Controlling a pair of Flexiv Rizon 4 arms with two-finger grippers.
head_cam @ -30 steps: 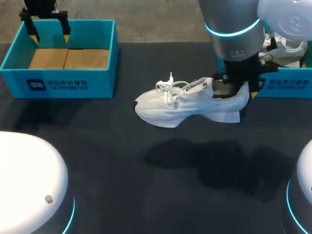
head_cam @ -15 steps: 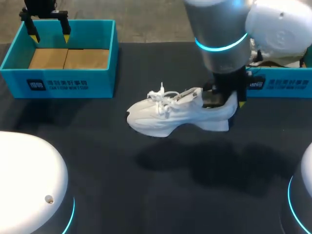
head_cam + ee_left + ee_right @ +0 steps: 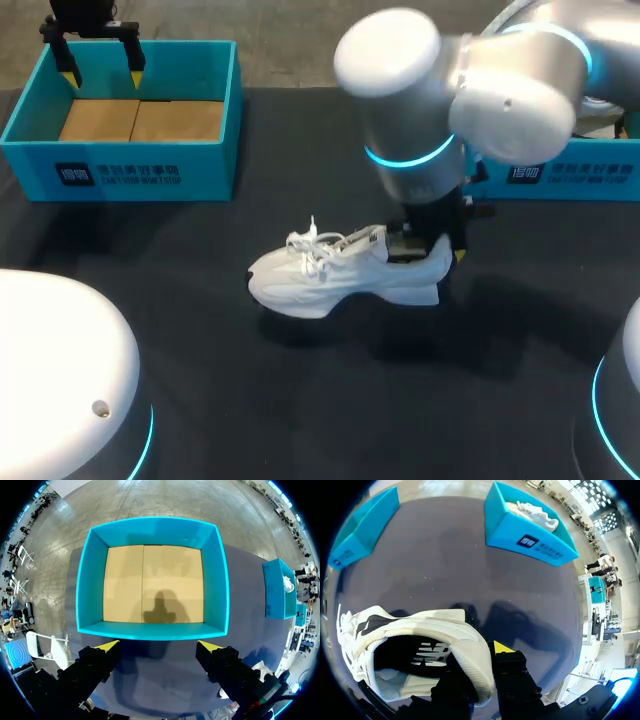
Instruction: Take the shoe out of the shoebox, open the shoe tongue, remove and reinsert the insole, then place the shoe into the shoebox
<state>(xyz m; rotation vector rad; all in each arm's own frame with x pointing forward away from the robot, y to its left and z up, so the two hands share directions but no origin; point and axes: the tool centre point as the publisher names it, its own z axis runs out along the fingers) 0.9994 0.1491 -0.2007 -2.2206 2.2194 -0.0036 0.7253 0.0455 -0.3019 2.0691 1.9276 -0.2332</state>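
Since the earlier frames, our right arm has carried the shoe [image 3: 330,280] away from the second shoebox [image 3: 570,172] and lower, so its shadow on the table [image 3: 300,400] now meets the sole. We cannot tell whether the sole touches.

Taking the empty shoebox [image 3: 120,172] as landmark, the shoe lies well apart from it, nearer us and to its right. The long axis runs side to side, toe toward the empty shoebox's side, heel away, laces uppermost.

Our right gripper [image 3: 428,250] is closed on the heel. In the right wrist view one finger stands outside the heel wall and the other inside the opening, narrowly spread [image 3: 480,675]. Our left gripper [image 3: 100,72] hangs over the empty shoebox's far wall, fingers wide apart and holding nothing [image 3: 159,647].

We judge the tongue lies ahead of the right fingers, toward the toe. The left arm is on that side but far off.

The inner finger is hidden in the head view, but the dark insole shows in the right wrist view.
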